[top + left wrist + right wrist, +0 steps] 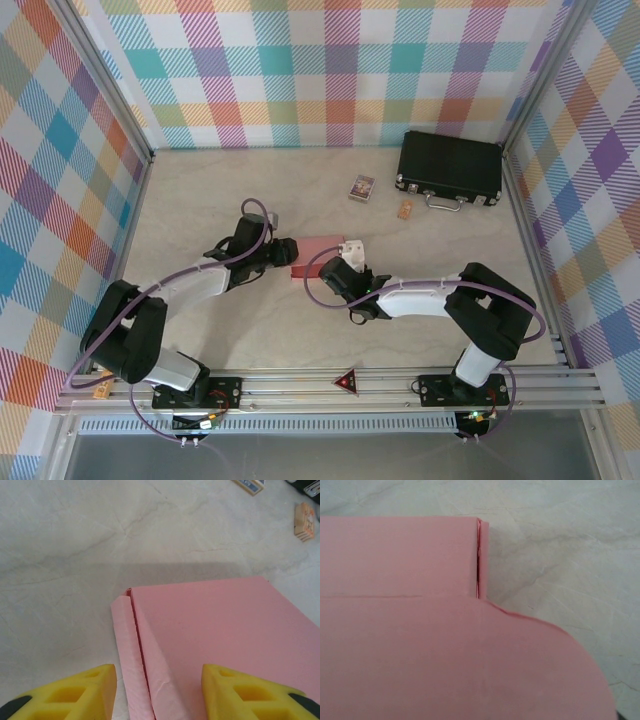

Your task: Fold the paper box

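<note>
The paper box [318, 254] is salmon-pink and partly folded, lying mid-table between both arms. My left gripper [287, 252] is at its left end. In the left wrist view its yellow fingers [90, 687] stand apart, open [157, 675], straddling the box's [220, 630] left edge and a creased narrow side flap [127, 650]. Neither finger visibly presses the card. My right gripper [346, 254] is at the box's right end. In the right wrist view a rounded pink flap [510, 670] lies close to the lens and hides the fingers, with the box's top panel [395, 555] beyond.
A black hard case [450, 168] with a handle stands at the back right. A small printed card packet [361, 187] lies to its left and a small orange block [406, 209] in front of it. Plaid walls enclose the table on three sides.
</note>
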